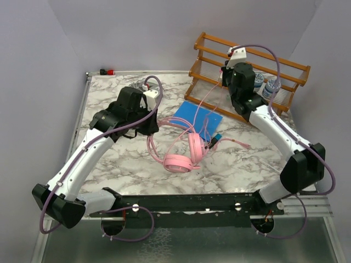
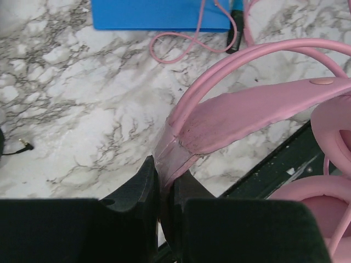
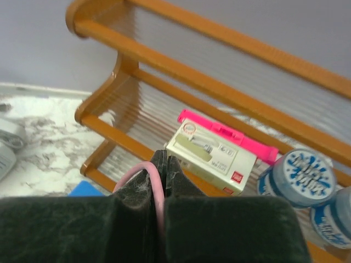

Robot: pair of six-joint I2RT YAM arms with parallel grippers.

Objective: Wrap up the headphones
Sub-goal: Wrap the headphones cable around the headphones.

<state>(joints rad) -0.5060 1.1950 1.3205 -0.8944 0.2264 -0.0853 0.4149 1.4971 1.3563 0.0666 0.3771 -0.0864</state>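
Over the desk (image 1: 241, 170), centre: pink headphones (image 1: 184, 156) hang by the headband.
Left gripper (image 2: 164, 176): jaws pinch the headband (image 2: 247, 115).
Right gripper (image 3: 159, 164): jaws clamped on the cable (image 3: 157, 192) — raised beside the rack (image 3: 122, 66).
Progress: early — no loops wound yet.

Pink headphones (image 1: 178, 163) and a cable (image 3: 158, 197) of the same pink show against a table (image 1: 126, 164) patterned as white marble with grey veins. The sheet (image 1: 189, 112) is plain bright blue and the slatted rack (image 3: 123, 68) is orange-brown wood. The box (image 3: 211, 156) is cream with a small red mark, the marker (image 3: 249, 141) hot pink, and the tins (image 3: 304, 175) white with blue splashes. The arms (image 1: 82, 159) are white with black joints, and their leads (image 1: 161, 87) are purple.
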